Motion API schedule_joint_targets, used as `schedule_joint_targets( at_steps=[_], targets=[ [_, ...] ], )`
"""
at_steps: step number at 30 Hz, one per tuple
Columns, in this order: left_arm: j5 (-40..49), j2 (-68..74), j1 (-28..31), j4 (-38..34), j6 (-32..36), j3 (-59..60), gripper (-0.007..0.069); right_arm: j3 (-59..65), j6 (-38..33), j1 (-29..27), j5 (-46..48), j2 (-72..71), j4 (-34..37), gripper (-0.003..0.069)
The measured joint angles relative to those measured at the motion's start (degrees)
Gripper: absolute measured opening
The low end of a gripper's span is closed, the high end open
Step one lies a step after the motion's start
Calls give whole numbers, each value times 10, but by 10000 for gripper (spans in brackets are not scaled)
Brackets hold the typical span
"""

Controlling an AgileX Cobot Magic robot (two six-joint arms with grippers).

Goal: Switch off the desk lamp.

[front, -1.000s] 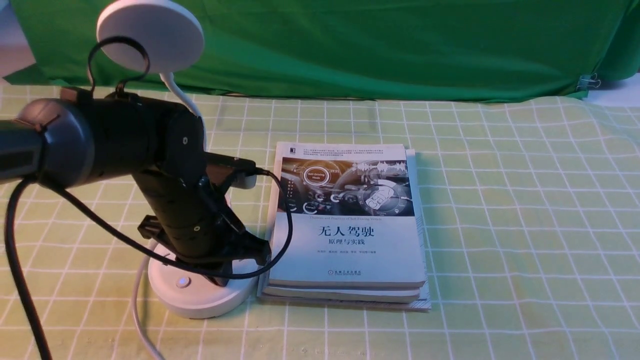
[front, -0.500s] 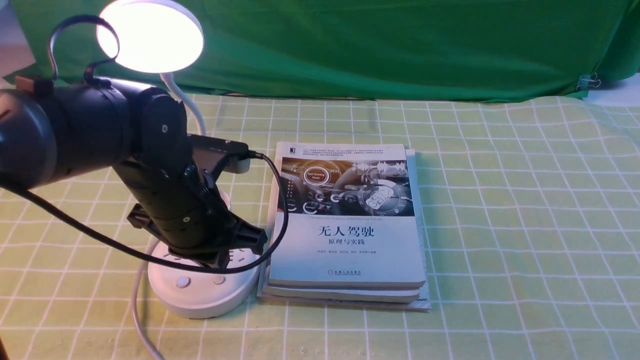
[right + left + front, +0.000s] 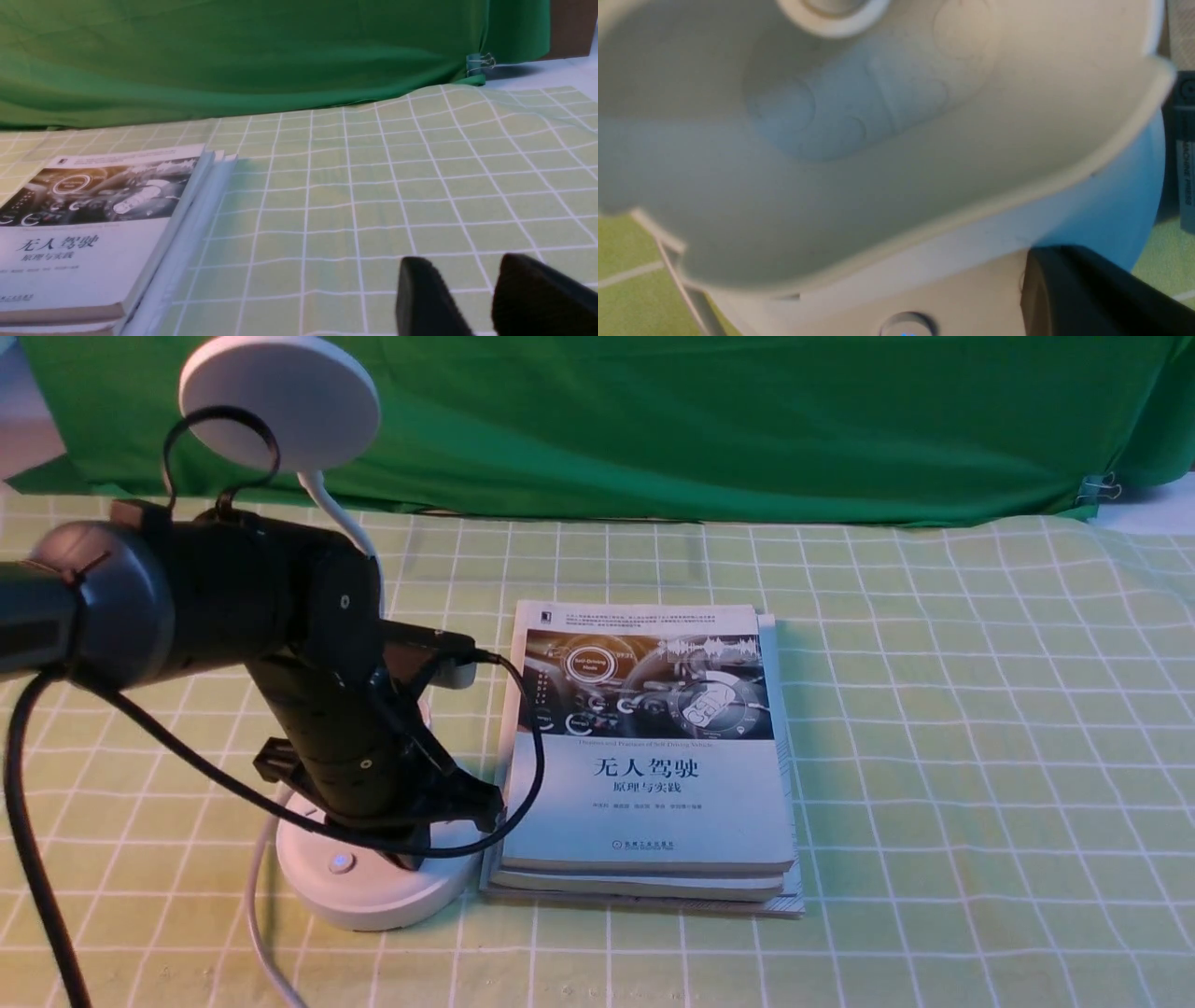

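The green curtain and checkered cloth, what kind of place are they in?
Probably a robot test area: a black robot arm reaches over a white lamp, and a green curtain hangs behind the checkered cloth.

The lamp point(image 3: 280, 401) is dark; only a small blue-white glow shows on its base. Dim, cool light lies over the cloth point(image 3: 934, 728), with a warmer patch left of the lamp's base. My left wrist view blurs the lamp's nearest parts; my right one softens my dark fingertips point(image 3: 427, 298).
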Motion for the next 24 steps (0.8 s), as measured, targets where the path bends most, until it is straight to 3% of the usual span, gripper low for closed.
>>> schedule_joint_targets(
  at_steps=[8,15,20,24],
  targets=[
    [-25,-98,-3,5,-7,54,1,0,0,0,0,0,0,238],
    [-161,-309,-4,-4,-14,215,1,0,0,0,-1,0,0,238],
    [-347,-497,-4,-27,-15,362,1,0,0,0,-1,0,0,238],
    [-417,-570,-4,-28,-16,421,1,0,0,0,-1,0,0,238]
  ],
)
